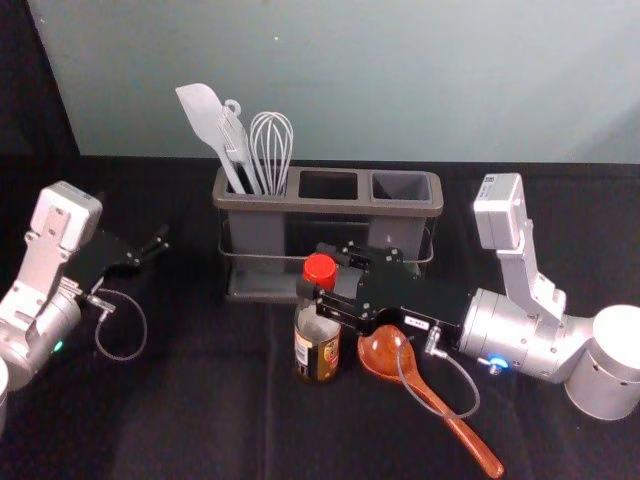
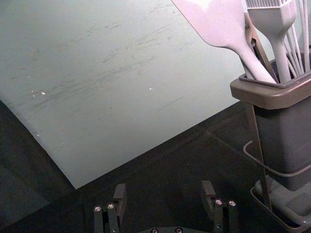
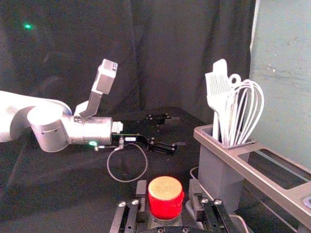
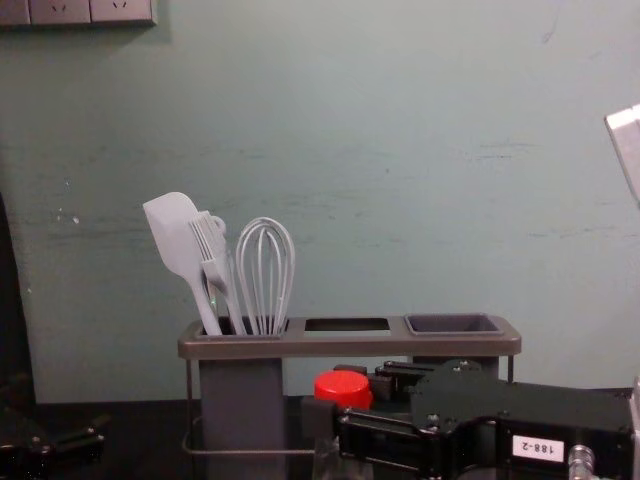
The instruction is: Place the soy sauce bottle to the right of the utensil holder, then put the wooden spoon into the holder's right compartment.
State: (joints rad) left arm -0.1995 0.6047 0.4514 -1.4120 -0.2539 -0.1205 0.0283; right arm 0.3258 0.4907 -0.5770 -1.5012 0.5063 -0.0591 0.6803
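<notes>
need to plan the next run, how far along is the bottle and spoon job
Neither placement looks done. In hand: the right gripper is at the neck of the soy sauce bottle, in front of the utensil holder; a firm grip can't be confirmed. Left: the bottle goes right of the holder, then the wooden spoon, lying on the table, goes into the empty right compartment.

Right claw (image 1: 312,268) reaches centre, left claw (image 1: 136,217) hangs aside.

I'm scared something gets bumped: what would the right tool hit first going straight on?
The soy sauce bottle, I think: its red cap is already at the right tool. Whether they touch is unclear.
</notes>
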